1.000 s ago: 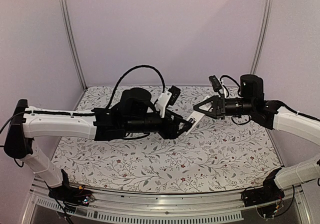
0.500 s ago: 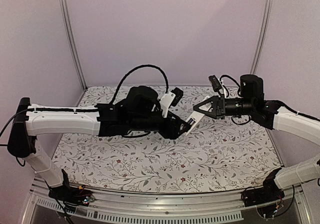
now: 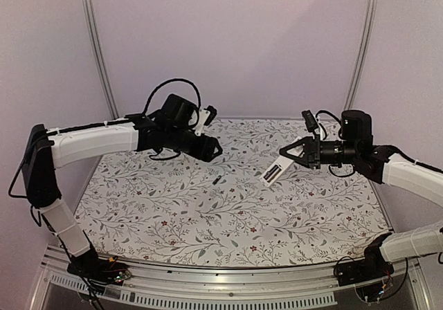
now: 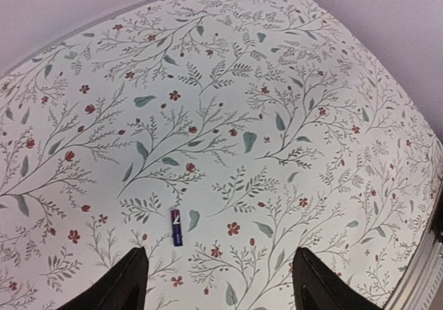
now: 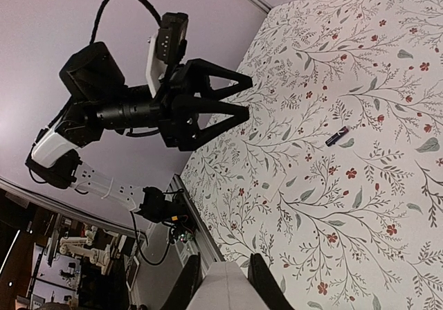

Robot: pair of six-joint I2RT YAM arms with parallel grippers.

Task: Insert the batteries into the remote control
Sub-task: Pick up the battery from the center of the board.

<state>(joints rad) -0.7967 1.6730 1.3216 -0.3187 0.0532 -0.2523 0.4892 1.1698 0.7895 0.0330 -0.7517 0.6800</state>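
- fingers of the left gripper (image 3: 213, 151) stand spread wide with nothing between them, raised above the desk (image 3: 173, 220).
- fingers of the right gripper (image 3: 285, 156) are clenched on one end of the remote control (image 3: 272, 173), a white bar slanting down toward the left arm.
- one battery (image 3: 217, 180), dark and slim, lies flat on the flowered cloth between the two grippers, apart from both.
- in the left wrist view the battery (image 4: 176, 227) lies just beyond the left finger (image 4: 128, 279).
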